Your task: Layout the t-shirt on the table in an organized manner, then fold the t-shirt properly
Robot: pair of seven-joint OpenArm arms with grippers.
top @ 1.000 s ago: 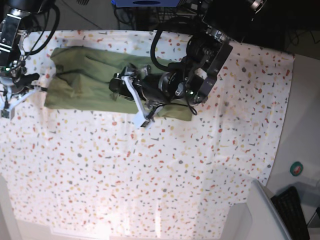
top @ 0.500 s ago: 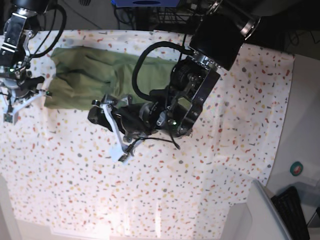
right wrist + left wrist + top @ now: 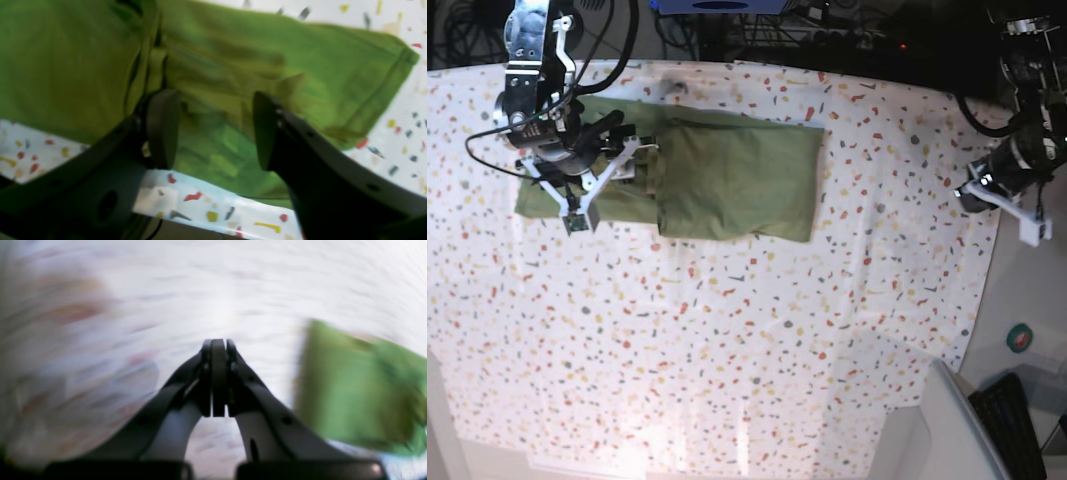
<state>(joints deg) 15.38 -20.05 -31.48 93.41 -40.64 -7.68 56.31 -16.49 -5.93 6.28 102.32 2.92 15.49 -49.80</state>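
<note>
The olive-green t-shirt [image 3: 737, 180] lies folded in a long band across the far left of the table [image 3: 757, 340]. A flat folded panel forms its right half. My right gripper [image 3: 614, 143] hovers over the shirt's wrinkled left part. In the right wrist view this gripper [image 3: 213, 130] is open, with green cloth [image 3: 300, 66] showing between and beyond its dark fingers [image 3: 163, 126]. My left gripper [image 3: 972, 195] is at the table's right edge, far from the shirt. Its view is blurred, but the gripper [image 3: 218, 345] is shut on nothing, with the shirt [image 3: 353, 390] off to its right.
The speckled cloth ends at a right edge [image 3: 992, 260] just beside my left arm. A grey bin corner [image 3: 957, 420] and a dark keyboard [image 3: 1012, 420] sit at the bottom right. A small round teal thing [image 3: 1021, 338] lies off the table.
My left arm swung away from the shirt's middle to the table's right edge and shut. My right gripper moved from beside the shirt onto its left part and opened.
</note>
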